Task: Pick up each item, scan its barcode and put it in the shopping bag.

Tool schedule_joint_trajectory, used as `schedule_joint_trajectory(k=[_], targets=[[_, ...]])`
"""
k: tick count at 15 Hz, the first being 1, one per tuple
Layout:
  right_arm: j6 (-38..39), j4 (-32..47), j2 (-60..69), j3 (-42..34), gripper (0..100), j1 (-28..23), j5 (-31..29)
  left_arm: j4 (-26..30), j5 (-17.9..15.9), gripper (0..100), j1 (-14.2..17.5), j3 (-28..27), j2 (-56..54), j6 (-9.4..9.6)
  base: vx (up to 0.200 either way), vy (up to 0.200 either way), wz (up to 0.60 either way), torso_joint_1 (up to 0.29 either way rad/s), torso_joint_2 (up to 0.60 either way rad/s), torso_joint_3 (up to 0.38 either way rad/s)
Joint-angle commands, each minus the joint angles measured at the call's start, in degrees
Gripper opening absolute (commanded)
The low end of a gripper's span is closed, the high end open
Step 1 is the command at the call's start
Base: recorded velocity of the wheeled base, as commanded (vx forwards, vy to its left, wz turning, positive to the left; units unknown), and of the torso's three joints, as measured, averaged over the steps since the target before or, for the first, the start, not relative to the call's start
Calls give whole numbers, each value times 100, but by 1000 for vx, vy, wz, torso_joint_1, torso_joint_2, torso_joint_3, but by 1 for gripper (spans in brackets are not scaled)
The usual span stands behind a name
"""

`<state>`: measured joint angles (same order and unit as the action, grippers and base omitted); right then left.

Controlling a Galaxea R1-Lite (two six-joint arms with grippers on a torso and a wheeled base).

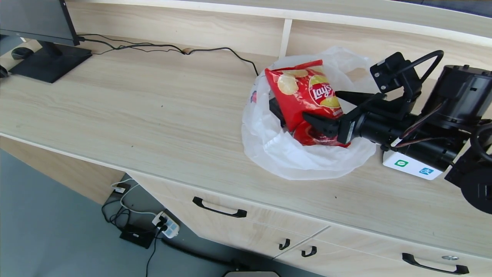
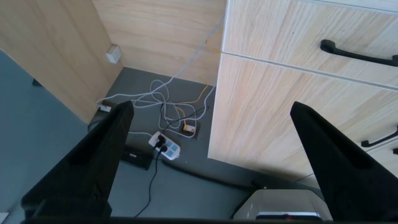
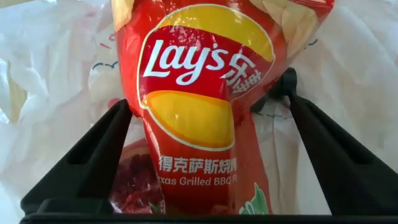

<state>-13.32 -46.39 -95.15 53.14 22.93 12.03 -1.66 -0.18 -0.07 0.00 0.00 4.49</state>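
A red chips bag (image 1: 307, 92) lies tilted on top of other goods inside the white plastic shopping bag (image 1: 307, 161) on the wooden counter. My right gripper (image 1: 322, 104) hovers open over the chips bag's lower end, one finger on each side of it. The right wrist view has the chips bag (image 3: 199, 106) between the spread fingers (image 3: 81, 168), with another red packet (image 3: 134, 180) and the shopping bag (image 3: 50, 74) beneath. My left gripper (image 2: 211, 106) hangs open and empty beside the cabinet front, high over the floor.
A monitor stand (image 1: 50, 57) and cables (image 1: 153, 48) occupy the counter's far left. A small white box (image 1: 413, 167) sits under my right arm. Drawer handles (image 1: 219, 209) line the cabinet front. A power strip (image 2: 165, 148) and wires lie on the floor.
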Motion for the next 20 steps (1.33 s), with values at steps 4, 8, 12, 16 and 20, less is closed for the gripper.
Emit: schedule_joint_trajectory(k=[4,8,12,16,20], targets=[[313,15,778,-40,100,-351,27,-1,1,100,-1,0,9,-9,0,0,0,0,0,0],[489,218,1323,-243,100,-359,1,8,1,100,-1,0,9,0,0,0,0,0,0,0],[489,235,1596,-304,100,-351,-8,-1,1,100,-1,0,9,0,0,0,0,0,0,0],[506,824,3389,-1921,100,-96,-8,-1,1,100,-1,0,9,8,0,0,0,0,0,0],[963,3013,6579,-3626,100,-113,-245,-1,1,100,-1,0,9,8,0,0,0,0,0,0]])
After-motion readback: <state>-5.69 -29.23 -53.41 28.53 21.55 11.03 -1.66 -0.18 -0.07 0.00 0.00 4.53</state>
